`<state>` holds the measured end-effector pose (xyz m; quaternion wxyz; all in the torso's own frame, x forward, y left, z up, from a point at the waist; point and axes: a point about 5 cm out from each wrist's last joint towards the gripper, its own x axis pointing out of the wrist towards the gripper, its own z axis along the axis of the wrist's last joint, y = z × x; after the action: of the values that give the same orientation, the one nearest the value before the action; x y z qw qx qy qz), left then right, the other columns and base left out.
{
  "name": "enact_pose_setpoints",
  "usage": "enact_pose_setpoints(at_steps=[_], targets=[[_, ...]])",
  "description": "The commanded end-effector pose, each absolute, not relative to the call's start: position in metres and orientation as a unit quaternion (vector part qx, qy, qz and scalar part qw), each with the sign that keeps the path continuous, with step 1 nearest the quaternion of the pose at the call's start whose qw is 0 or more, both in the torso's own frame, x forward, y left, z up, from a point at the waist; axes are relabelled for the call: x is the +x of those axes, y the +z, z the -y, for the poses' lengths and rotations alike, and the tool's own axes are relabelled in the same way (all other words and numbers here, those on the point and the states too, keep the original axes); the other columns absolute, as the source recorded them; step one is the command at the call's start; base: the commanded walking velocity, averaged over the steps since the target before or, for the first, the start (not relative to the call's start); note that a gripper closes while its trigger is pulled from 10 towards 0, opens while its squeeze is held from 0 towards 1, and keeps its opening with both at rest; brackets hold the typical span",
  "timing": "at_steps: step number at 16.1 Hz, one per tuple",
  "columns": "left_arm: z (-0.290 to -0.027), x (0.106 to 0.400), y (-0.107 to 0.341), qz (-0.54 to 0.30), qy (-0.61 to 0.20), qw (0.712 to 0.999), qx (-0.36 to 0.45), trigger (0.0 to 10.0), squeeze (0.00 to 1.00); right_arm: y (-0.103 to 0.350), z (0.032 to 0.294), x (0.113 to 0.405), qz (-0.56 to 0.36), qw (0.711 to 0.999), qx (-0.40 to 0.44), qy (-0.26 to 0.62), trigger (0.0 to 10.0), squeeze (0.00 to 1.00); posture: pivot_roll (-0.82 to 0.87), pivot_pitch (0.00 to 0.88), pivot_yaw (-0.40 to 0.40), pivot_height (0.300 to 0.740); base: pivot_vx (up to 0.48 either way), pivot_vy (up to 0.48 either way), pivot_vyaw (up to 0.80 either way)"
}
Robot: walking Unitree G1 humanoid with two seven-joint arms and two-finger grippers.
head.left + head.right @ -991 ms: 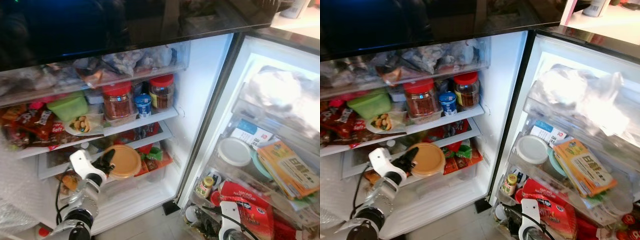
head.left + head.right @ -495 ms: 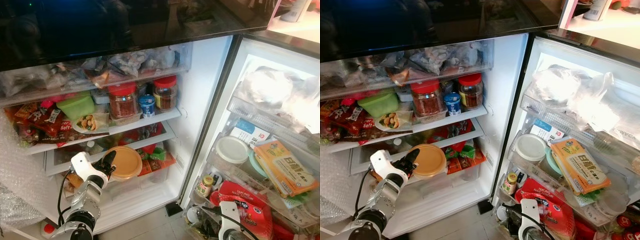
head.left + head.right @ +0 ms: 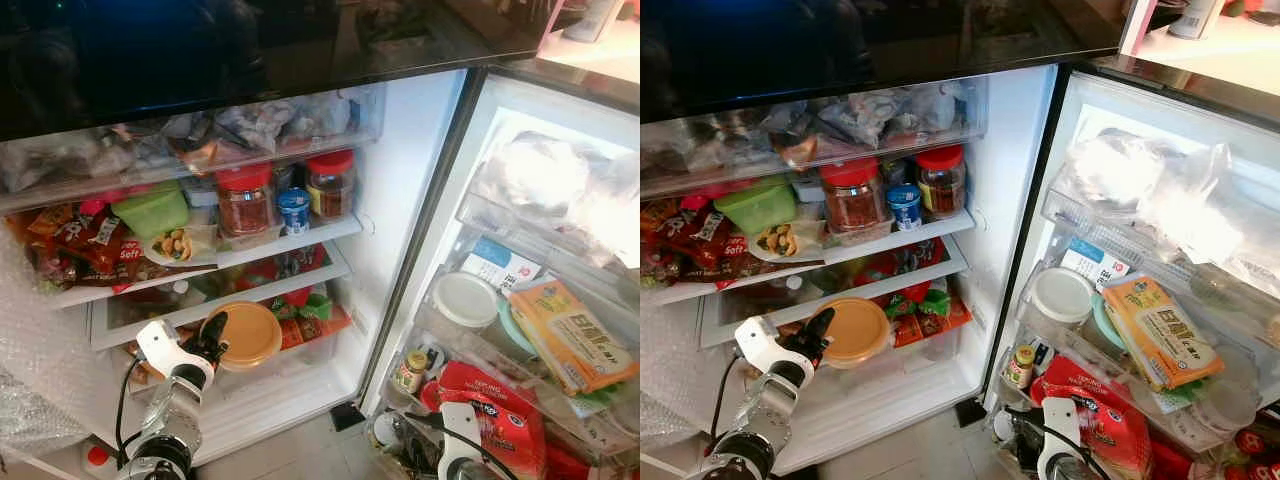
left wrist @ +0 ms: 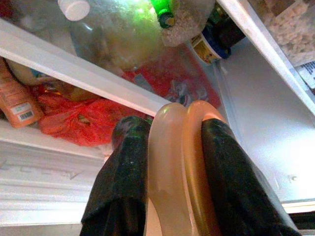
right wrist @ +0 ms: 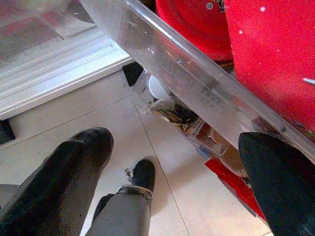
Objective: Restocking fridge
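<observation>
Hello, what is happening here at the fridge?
The robot stands before the open fridge. Its left tool is shut on the rim of a round orange container, holding it in front of the lower drawer, under the shelf with the two red-lidded jars. The right tool hangs open, low beside the full door shelves, holding nothing.

left arm (image 3: pixel 172 405): silver, white wrist block, black cable | pincer (image 3: pixel 212 338): black fingers
</observation>
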<state>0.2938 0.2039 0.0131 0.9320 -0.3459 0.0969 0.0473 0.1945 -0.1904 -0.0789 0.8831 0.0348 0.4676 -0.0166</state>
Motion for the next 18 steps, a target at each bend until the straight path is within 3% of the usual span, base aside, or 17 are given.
enact_pose_setpoints(at_steps=[1,8,14,18], targets=[[-0.2055,0.2961,0.0177,-0.083,0.043,0.934,-0.344,10.0,0.0,-0.0734,0.1946,0.2029,-0.446,0.894,0.03,-0.02,10.0,0.0,-0.02,0.0,-0.044,0.74,0.0,0.0,0.0],[-0.2045,0.2971,0.0185,-0.084,0.041,0.938,-0.335,10.0,0.0,-0.0733,0.1955,0.2033,-0.453,0.891,0.01,-0.015,10.0,0.0,-0.02,0.0,-0.046,0.74,0.0,0.0,0.0],[-0.2062,0.2977,0.0191,-0.084,0.043,0.938,-0.333,10.0,0.0,-0.073,0.1954,0.2039,-0.452,0.892,0.01,-0.011,10.0,0.0,-0.02,0.0,-0.048,0.67,0.0,0.0,0.0],[-0.2063,0.298,0.0193,-0.084,0.043,0.938,-0.332,10.0,0.0,-0.072,0.1945,0.205,-0.442,0.897,0.021,-0.008,10.0,0.0,-0.02,0.0,-0.049,0.67,0.0,0.0,0.0]])
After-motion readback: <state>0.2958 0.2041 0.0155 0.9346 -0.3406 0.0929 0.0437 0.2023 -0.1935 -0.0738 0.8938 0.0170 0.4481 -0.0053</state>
